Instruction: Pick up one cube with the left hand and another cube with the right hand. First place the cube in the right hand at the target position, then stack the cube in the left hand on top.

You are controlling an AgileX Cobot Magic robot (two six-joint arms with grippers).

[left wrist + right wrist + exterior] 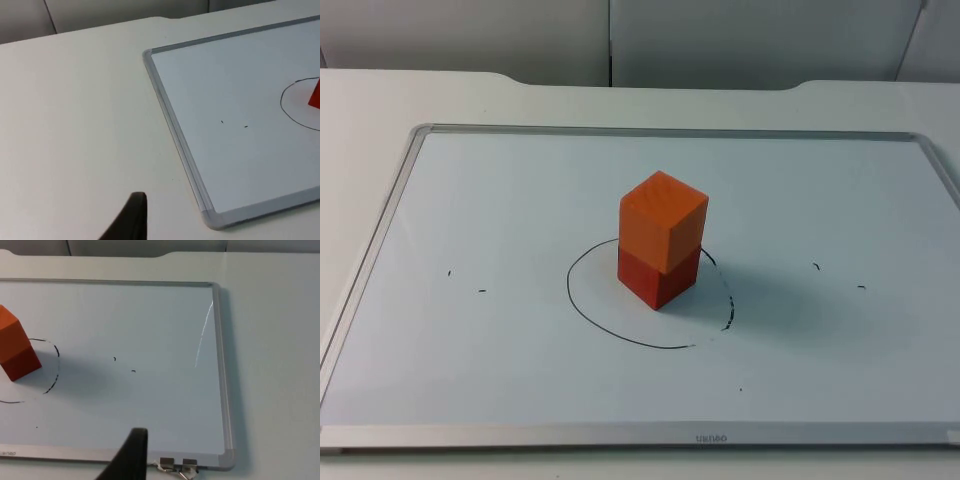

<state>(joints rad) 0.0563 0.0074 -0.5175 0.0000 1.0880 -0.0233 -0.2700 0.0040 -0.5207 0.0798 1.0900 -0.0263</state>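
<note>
An orange cube (663, 220) stands stacked on a red cube (657, 280), turned slightly relative to it. The stack sits inside a hand-drawn black circle (588, 305) in the middle of the whiteboard (500, 200). My left gripper (132, 220) waits over the bare table beyond the board's left edge, far from the stack, with a sliver of the red cube (316, 97) visible. My right gripper (133, 456) waits above the board's front right corner. From there the orange cube (10, 332) and red cube (22, 365) are well off to the side. Neither gripper touches a cube.
The whiteboard has a raised metal frame (375, 240) and a few small black marks (481, 291) on either side of the circle. White table (360, 100) surrounds the board, with the grey partition wall (520, 40) behind it. Metal clips (175, 463) sit at the board's front edge.
</note>
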